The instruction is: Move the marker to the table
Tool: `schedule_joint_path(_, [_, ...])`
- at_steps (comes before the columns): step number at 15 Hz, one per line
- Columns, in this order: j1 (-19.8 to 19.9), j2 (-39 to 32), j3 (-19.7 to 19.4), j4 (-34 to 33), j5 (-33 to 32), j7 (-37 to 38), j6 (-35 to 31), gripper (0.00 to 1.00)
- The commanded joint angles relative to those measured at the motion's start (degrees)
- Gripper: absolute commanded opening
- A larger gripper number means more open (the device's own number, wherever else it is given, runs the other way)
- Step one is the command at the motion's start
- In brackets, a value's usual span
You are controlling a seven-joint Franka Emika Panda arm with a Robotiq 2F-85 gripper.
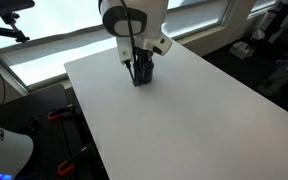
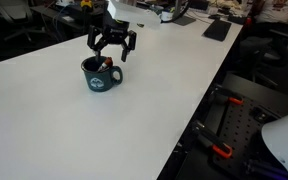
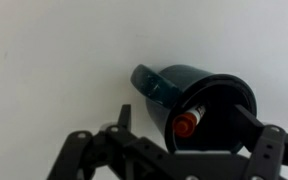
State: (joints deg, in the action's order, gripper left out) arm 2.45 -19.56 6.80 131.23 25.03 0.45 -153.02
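while inside the mug, marker just beneath wide-spread end effector

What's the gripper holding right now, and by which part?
Nothing. The gripper hangs open above the mug. The marker sits inside the mug, red end up, with no finger on it.
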Motion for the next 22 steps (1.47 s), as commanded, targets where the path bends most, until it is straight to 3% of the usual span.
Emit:
schedule_joint_path(1, [0.03, -0.05, 0.00, -0.08, -0.15, 0.15, 0.14, 1.00])
schedule_joint_path(7, [0.10, -0.34, 0.01, -0.13, -0.15, 0.14, 0.13, 1.00])
schedule_joint_path(15, [-0.78, 2.74, -0.65, 2.72, -1.70, 1.69, -6.48, 1.00])
schedule_joint_path(22, [0.00, 3.25, 0.75, 3.21, -0.19, 0.29, -6.17, 1.00])
